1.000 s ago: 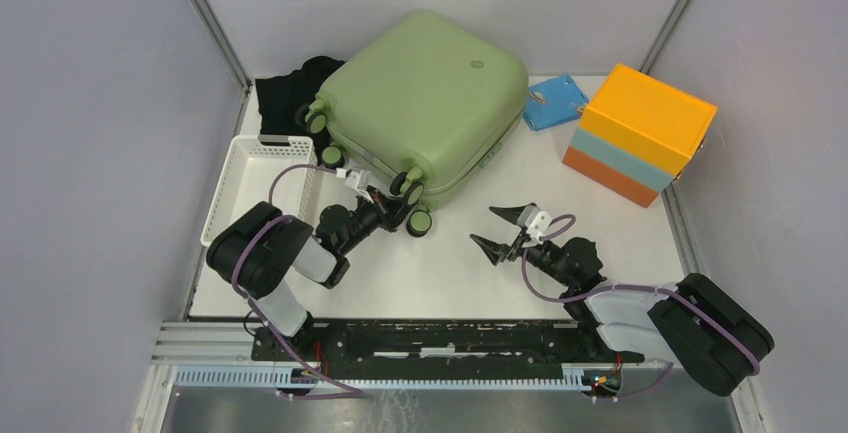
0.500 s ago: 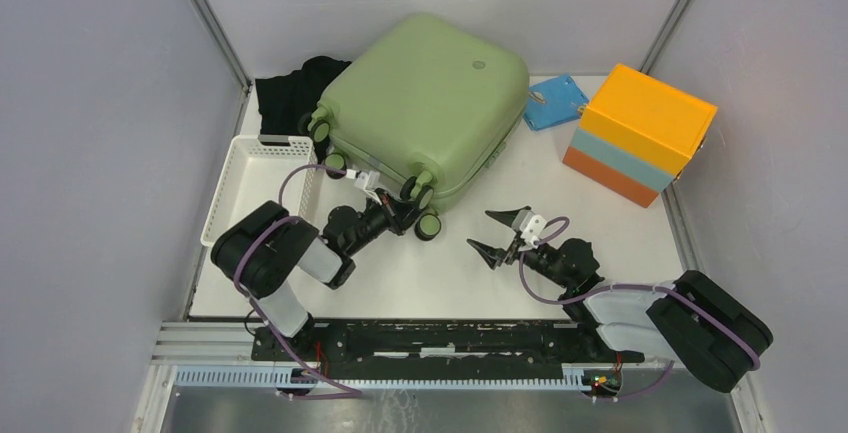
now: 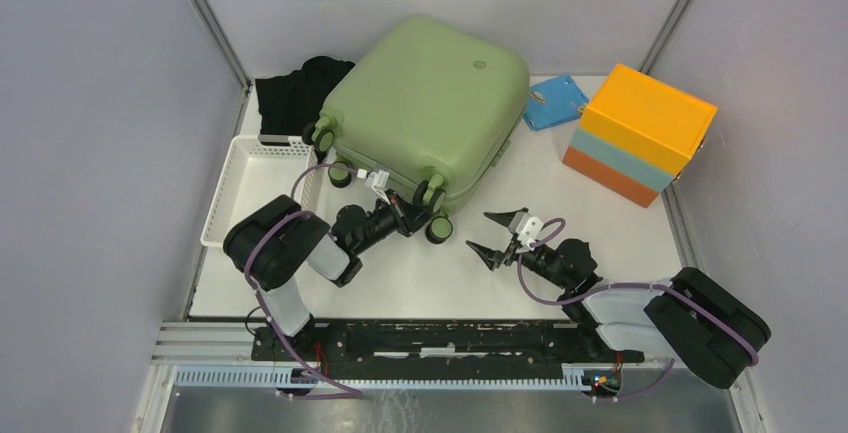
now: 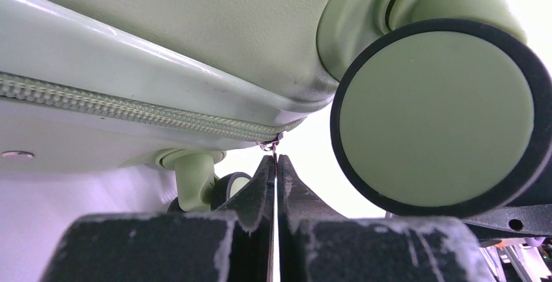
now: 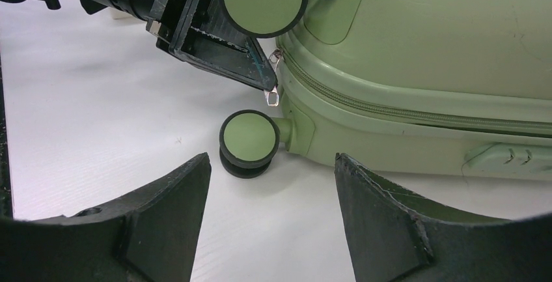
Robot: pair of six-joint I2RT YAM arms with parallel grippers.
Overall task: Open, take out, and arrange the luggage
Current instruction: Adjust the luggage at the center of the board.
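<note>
Sage-green luggage [image 3: 425,103] lies flat at the far middle of the desk [image 3: 400,288], wheels turned toward the arms, lid shut as far as any view shows. Look at the left gripper [image 3: 408,215]: it sits right at the near corner, jaws pressed together on the little metal zip pull [image 4: 274,145]. The left wrist view shows the pull pinched at the very tips, hanging off the zip seam [image 4: 130,109] just beside the near wheel [image 3: 437,230]. Over on the other side, the right gripper [image 3: 482,231] hovers low over bare desk just right of that wheel, jaws wide apart, holding nothing.

So the left arm is the one on the job. The case lies up and away from its jaws, and the seam runs lengthwise round the shell's edge, so my read is that the next pull has to follow that line, not tug outward. The top view gives the layout but hides the pull under the gripper. The right wrist view catches it side-on, closed teeth running off along the shell. How far the zip is undone, I cannot tell.
</note>
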